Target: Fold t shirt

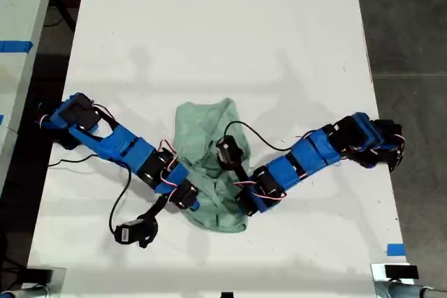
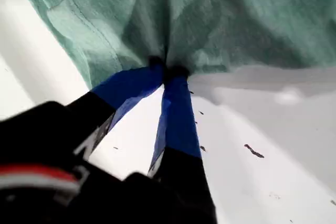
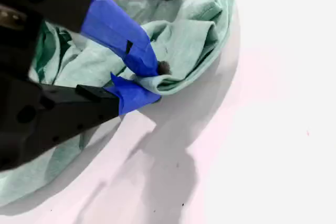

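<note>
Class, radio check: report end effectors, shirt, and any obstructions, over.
First end effector shut on t shirt edge. Second end effector shut on a fold. Shirt bunched mid-table. Nothing else in the way.

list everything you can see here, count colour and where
t shirt: one, pale mint green, bunched at the table's middle between the two arms
table: one, white, fills most of the exterior view
tape pieces: three, blue, two on the surface at the exterior view's left edge, one near the table's lower right corner in that view
floor: dark grey, along the exterior view's right
arms: two, blue and black, one from the exterior view's left, one from its right
my first tool: blue tips, shut on the t shirt
my second tool: blue tips, pinching a fold
</note>
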